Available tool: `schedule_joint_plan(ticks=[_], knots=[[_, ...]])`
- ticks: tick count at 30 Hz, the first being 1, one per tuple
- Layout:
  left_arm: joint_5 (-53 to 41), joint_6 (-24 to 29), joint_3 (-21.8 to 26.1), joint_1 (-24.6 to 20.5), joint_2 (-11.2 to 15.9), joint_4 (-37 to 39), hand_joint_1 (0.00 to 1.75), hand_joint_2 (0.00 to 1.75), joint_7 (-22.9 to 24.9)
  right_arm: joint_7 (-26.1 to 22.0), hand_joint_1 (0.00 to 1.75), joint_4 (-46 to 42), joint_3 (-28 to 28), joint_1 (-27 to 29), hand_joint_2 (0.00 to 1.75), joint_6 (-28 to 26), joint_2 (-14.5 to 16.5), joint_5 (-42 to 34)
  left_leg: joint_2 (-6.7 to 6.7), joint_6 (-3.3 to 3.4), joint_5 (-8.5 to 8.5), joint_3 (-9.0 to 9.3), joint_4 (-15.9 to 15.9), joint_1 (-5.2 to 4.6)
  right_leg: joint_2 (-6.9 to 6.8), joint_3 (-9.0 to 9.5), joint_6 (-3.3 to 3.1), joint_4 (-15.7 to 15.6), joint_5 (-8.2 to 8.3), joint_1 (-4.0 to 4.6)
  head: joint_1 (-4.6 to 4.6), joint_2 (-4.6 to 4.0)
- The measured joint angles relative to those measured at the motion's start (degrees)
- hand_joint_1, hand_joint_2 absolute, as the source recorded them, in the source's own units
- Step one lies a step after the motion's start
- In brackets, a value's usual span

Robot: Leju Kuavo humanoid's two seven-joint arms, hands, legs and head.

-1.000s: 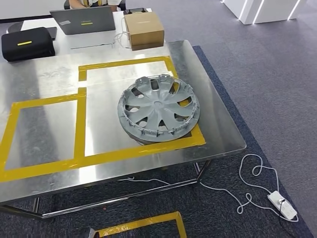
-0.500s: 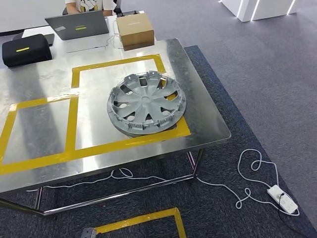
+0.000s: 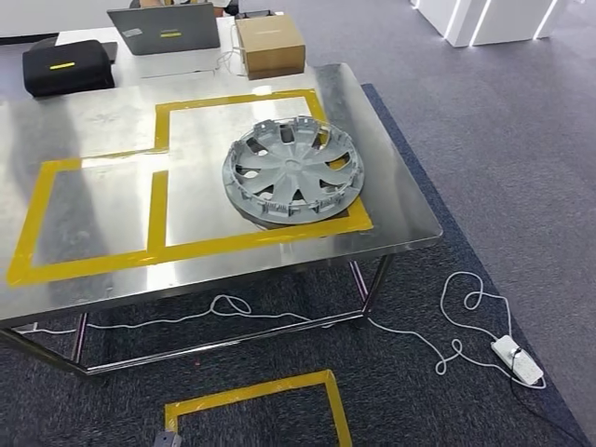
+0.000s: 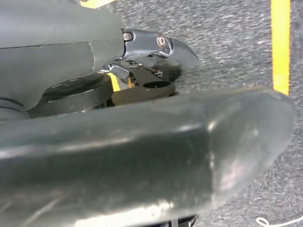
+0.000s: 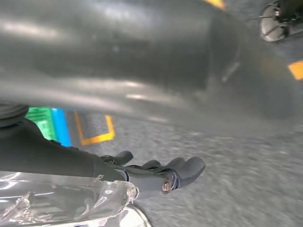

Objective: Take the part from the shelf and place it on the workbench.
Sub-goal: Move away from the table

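A grey plastic wheel cover lies flat on the steel workbench, inside the right-hand rectangle of yellow tape. Nothing touches it. My left hand hangs over the grey carpet, thumb and fingers apart, with nothing held. My right hand also hangs above the carpet, its fingers stretched out and empty.
At the bench's far edge sit a laptop, a cardboard box and a black case. A white cable runs across the carpet to a power strip. A yellow tape outline marks the floor in front of the bench.
The whole picture has shifted, so the camera has moved; the bench now sits a little farther off. The wheel cover keeps its place on the tape.
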Motion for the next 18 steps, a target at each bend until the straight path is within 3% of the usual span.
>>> schedule_joint_plan(ticks=[2, 3, 4, 5, 7, 8, 9, 10, 12, 13, 14, 17, 18], knots=[[-0.21, -0.02, 0.0, 0.02, -0.01, 0.0, 0.0, 0.0, -0.11, 0.2, 0.0, 0.0, 0.0, 0.03, 0.0, -0.09, 0.0, 0.39, 0.08, 0.23, 1.33, -1.63, 0.06, -0.16, -0.02, -1.87, 0.24, 7.75, -4.95, 0.05, 0.12, 0.0], [-0.34, -0.11, -0.01, 0.01, 0.0, 0.0, 0.0, 0.0, -0.58, -0.31, 0.0, 0.0, -0.01, 0.05, 0.0, -0.07, 0.0, 0.35, 0.14, 0.25, 1.99, -2.47, 0.09, -0.26, -0.02, -1.95, 0.25, 10.25, -5.72, 0.07, 0.12, 0.0], [-0.43, -0.23, -0.02, -0.03, 0.01, 0.0, 0.0, 0.0, -1.31, -1.24, 0.0, 0.0, -0.04, 0.04, 0.0, -0.01, 0.0, 0.17, 0.19, 0.22, 2.65, -3.32, 0.13, -0.34, -0.02, -1.06, 0.2, 10.84, -5.27, 0.08, 0.11, 0.0], [-0.5, -0.38, -0.05, -0.11, 0.01, 0.0, 0.0, 0.0, -2.2, -2.41, 0.0, 0.0, -0.09, -0.02, 0.0, 0.09, -0.01, -0.02, 0.22, 0.13, 3.3, -4.13, 0.16, -0.39, -0.03, 0.98, 0.07, 9.24, -3.92, 0.1, 0.12, 0.0], [-0.56, -0.61, -0.11, -0.41, 0.01, 0.0, 0.0, 0.0, -3.44, -4.23, 0.0, 0.0, -0.2, -0.45, 0.0, 0.33, -0.03, -0.19, 0.17, -0.23, 4.51, -5.45, 0.27, -0.51, -0.03, 7.7, -0.31, 1.04, -2.01, 0.24, 0.13, 0.0], [-0.57, -0.67, -0.13, -0.56, 0.0, 0.0, 0.0, 0.0, -3.62, -4.62, 0.0, 0.0, -0.23, -0.78, 0.0, 0.42, -0.04, -0.14, 0.15, -0.48, 5.06, -5.83, 0.35, -0.59, 0.0, 10.79, -0.56, -3.15, -2.04, 0.34, 0.15, 0.0], [-0.58, -0.71, -0.15, -0.7, -0.01, 0.0, 0.0, 0.0, -3.64, -4.84, 0.0, 0.0, -0.28, -1.04, 0.0, 0.48, -0.04, -0.04, 0.14, -0.78, 5.57, -6.02, 0.4, -0.64, 0.02, 12.73, -0.8, -6.18, -2.51, 0.46, 0.16, -0.01], [-0.61, -0.76, -0.16, -0.8, -0.03, 0.0, 0.0, 0.0, -3.64, -5.01, 0.0, 0.0, -0.38, -1.23, 0.0, 0.51, -0.04, 0.1, 0.13, -1.1, 6.07, -6.12, 0.38, -0.65, 0.04, 13.54, -1.11, -7.74, -2.95, 0.6, 0.17, -0.01], [-0.68, -0.85, -0.22, -0.88, -0.07, 0.0, 0.0, 0.0, -3.64, -5.24, 0.0, 0.01, -0.81, -1.27, 0.87, 0.52, -0.05, 0.36, 0.11, -1.78, 6.71, -6.3, 0.32, -0.48, -0.1, 12.69, -2.01, -7.98, -2.26, 0.66, 0.2, -0.02], [-0.72, -0.87, -0.26, -0.86, -0.09, 0.0, 0.0, 0.0, -3.64, -5.28, 0.0, 0.02, -1.06, -1.28, 1.31, 0.49, -0.07, 0.44, 0.09, -2.13, 5.83, -6.66, 0.82, -0.39, -0.23, 12.14, -2.55, -7.96, -1.67, 0.62, 0.15, -0.01], [-0.74, -0.88, -0.29, -0.82, -0.1, 0.0, 0.0, 0.0, -3.64, -5.29, 0.0, 0.02, -1.29, -1.28, 1.75, 0.47, -0.08, 0.45, 0.06, -2.48, 3.84, -7.28, 2.25, -0.32, -0.35, 11.43, -3.0, -8.02, -0.96, 0.53, -0.02, -0.02], [-0.77, -0.86, -0.36, -0.91, -0.12, 0.0, 0.0, 0.0, -3.64, -5.44, 0.0, 0.03, -1.7, -1.22, 1.75, 0.58, -0.11, 0.43, 0.04, -3.31, -4.95, -10.12, 12.38, -0.11, -0.49, 8.71, -3.47, -7.98, 1.36, 0.44, -0.58, -0.02], [-0.77, -0.84, -0.37, -0.95, -0.12, 0.0, 0.0, 0.0, -3.64, -5.5, 0.0, 0.04, -1.81, -1.17, 1.75, 0.67, -0.1, 0.38, 0.04, -3.48, -6.08, -10.5, 15.46, -0.06, -0.52, 7.7, -3.38, -7.92, 2.16, 0.43, -0.62, -0.02]])
